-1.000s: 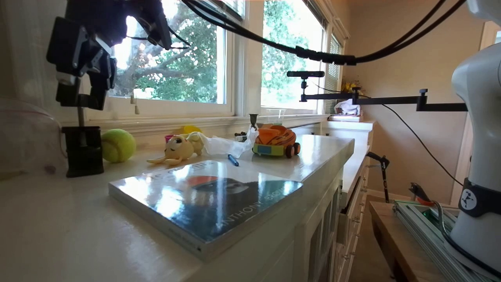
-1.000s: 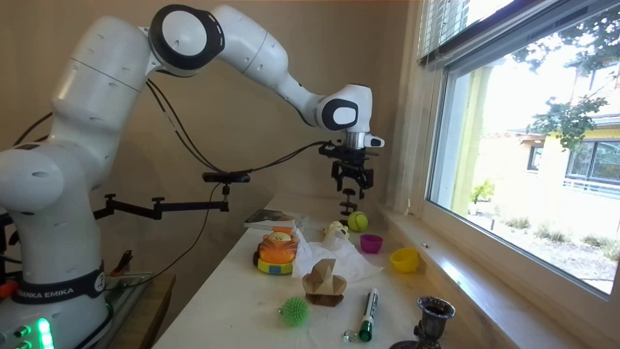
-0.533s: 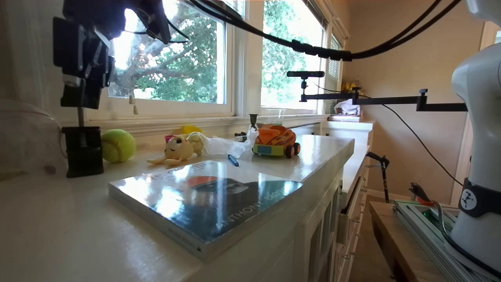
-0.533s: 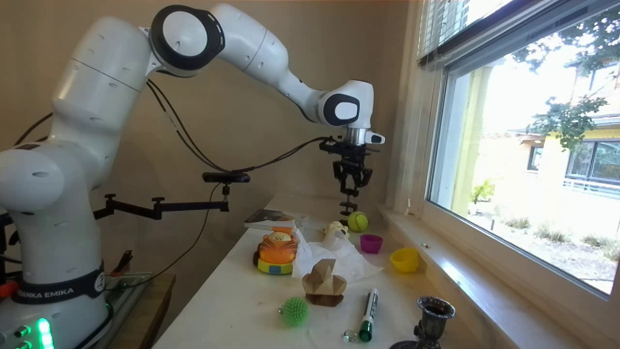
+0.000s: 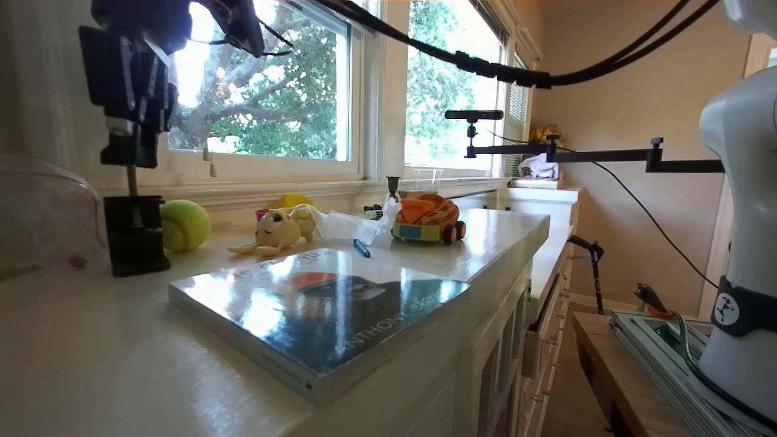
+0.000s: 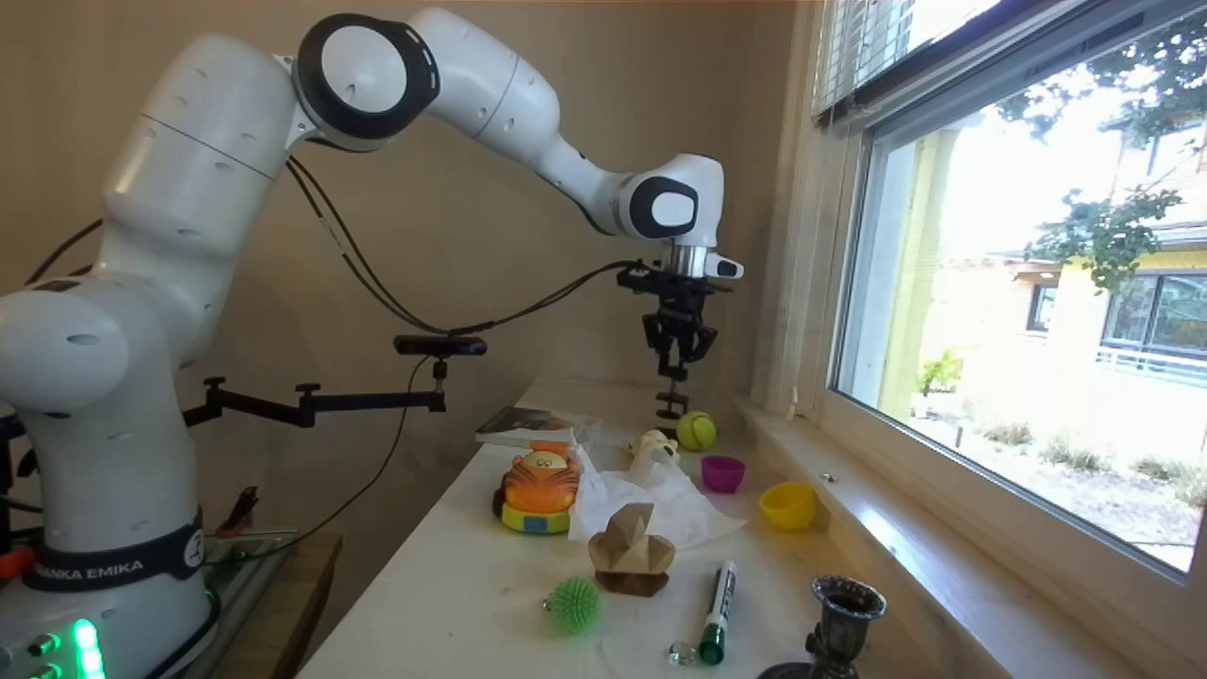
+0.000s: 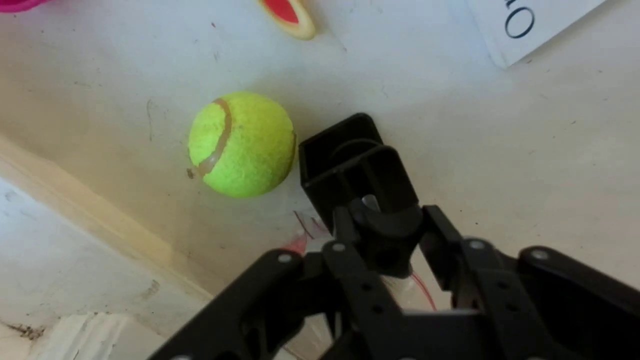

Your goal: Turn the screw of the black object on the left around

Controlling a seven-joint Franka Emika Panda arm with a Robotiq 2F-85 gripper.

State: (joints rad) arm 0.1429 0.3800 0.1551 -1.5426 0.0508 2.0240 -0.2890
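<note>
One step, the grip, looks done: the claw [image 7: 387,221] is closed on the screw [image 5: 132,180] at its top, the clamp [image 5: 138,250] standing on the counter [image 5: 91,346] beside the ball [image 7: 242,144], while the turning, I judge, is yet to come.

Wrist view, left of centre: yellow-green round felt tennis ball [image 7: 250,145], banded by a brown seam [image 7: 225,132]; centre: black boxy clamp-like stand [image 7: 355,172].
</note>
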